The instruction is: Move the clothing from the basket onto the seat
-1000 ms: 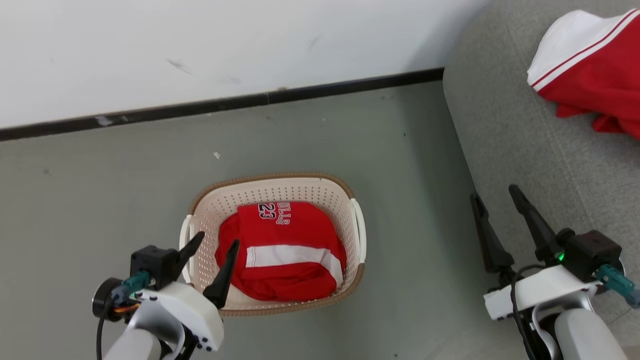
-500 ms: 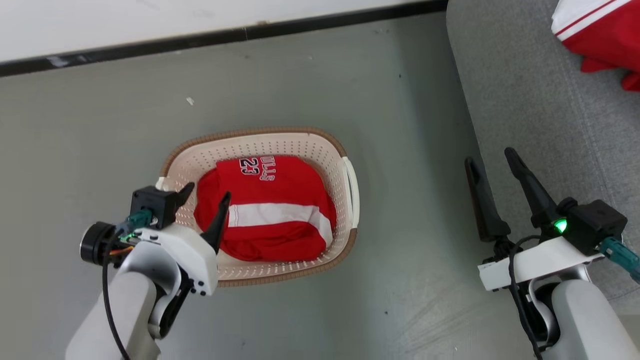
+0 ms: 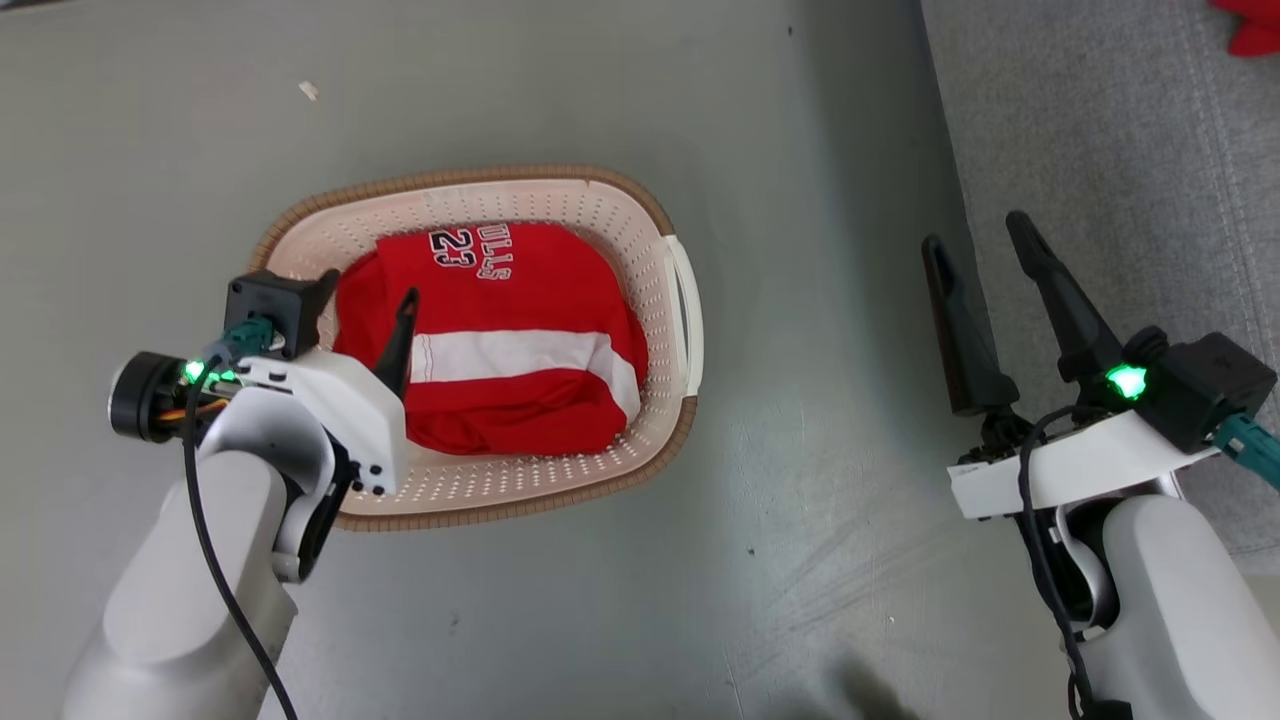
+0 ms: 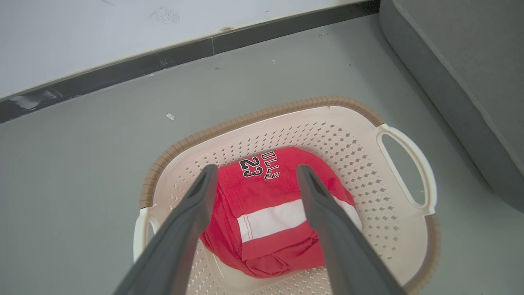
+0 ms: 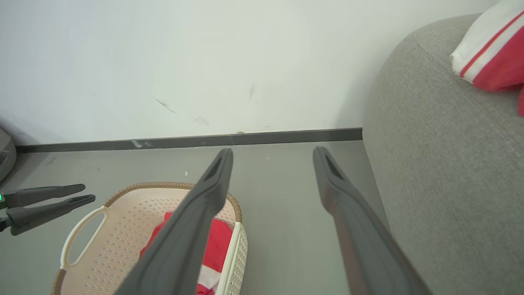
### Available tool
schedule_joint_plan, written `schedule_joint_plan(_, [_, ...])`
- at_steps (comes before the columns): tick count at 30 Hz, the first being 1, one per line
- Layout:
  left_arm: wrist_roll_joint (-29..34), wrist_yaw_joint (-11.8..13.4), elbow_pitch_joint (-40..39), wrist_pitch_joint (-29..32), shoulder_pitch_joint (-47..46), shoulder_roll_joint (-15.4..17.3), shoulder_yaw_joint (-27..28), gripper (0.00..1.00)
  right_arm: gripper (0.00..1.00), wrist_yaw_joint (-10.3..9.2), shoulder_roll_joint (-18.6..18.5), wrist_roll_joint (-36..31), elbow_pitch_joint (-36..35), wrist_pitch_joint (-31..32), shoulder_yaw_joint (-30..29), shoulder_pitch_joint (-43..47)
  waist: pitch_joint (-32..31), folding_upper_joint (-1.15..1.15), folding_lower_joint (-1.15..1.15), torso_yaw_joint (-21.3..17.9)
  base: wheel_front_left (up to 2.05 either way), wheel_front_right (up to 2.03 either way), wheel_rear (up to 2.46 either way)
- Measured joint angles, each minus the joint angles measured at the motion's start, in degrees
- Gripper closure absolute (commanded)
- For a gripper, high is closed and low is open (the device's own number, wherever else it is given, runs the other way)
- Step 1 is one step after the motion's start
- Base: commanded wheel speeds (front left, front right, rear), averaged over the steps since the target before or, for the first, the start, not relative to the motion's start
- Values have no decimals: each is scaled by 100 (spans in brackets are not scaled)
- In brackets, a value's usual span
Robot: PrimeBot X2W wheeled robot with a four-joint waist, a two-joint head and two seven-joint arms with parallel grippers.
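The basket (image 3: 560, 195) is a cream perforated oval with a brown rim, standing on the grey floor. In it lies the folded red clothing (image 3: 520, 400) with a white band and "23" lettering. My left gripper (image 3: 368, 287) hangs open above the basket's left side. In the left wrist view its fingers (image 4: 257, 168) straddle the clothing (image 4: 262, 192) from above, apart from it, inside the basket (image 4: 368, 164). My right gripper (image 3: 973, 232) stands open and empty over the floor beside the grey seat (image 3: 1120, 150). Another red and white garment (image 5: 495, 53) lies on the seat (image 5: 442, 164).
A white wall with a dark skirting board (image 4: 184, 53) runs behind the basket. A small white scrap (image 3: 308, 90) lies on the floor. Bare floor separates the basket and the seat. In the right wrist view my left gripper (image 5: 89, 193) shows beside the basket (image 5: 135, 229).
The head camera has tilted down and come nearer, so the whole picture slid upward. My left gripper has reached a little farther over the basket's left side. Both grippers stayed open.
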Motion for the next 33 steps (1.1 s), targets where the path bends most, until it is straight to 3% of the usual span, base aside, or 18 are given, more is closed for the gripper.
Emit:
schedule_joint_plan(19, [318,156,248,143,-833,4,-90,0,0,0,-5,136,-92,-8,62,-663,972,0,0,-261,0,0,0])
schedule_joint_plan(33, [527,503,661,476,-1376,-105,-104,0,0,0,-5,154,-105,-34,130,-965,1532,0,0,-428,0,0,0])
